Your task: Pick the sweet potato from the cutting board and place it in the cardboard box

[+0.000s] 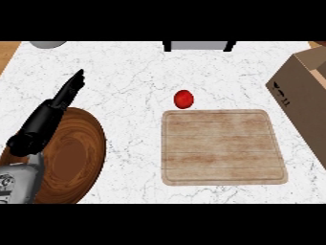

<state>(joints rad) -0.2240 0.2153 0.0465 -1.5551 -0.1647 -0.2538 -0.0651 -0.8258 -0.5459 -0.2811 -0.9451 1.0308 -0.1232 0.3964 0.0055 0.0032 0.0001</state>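
The robot's left black hand [61, 99] lay with fingers straight and together, holding nothing, above a round dark wooden plate [77, 158]. The pale wooden cutting board [222, 146] carried nothing. The brown cardboard box [303, 98] stood at right; a red round fruit [184, 98] sat just beyond the board.

Left hand [59, 103] at view's left — fingers straight, raised.
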